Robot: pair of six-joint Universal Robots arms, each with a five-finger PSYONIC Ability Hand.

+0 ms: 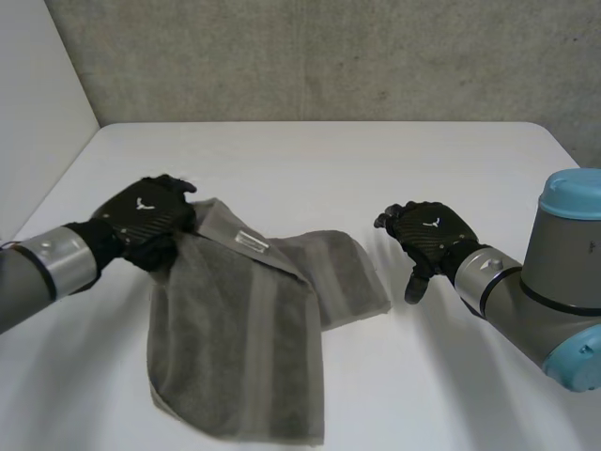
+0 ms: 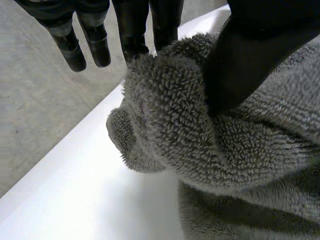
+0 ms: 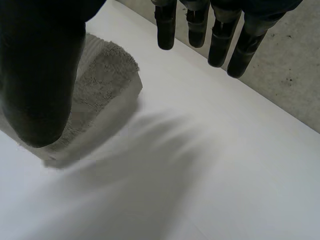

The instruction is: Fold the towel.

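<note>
The rumpled grey terry towel lies on the white tabletop, one corner pinched in the left hand, right hand empty and spread alongside; advise carrying that corner over level, edges matched before release.

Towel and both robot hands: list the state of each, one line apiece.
towel: rumpled, partly folded over itself, lying on the table
left robot hand: shut on a corner of the towel, thumb pinching it
right robot hand: open, holding nothing, beside the towel
</note>
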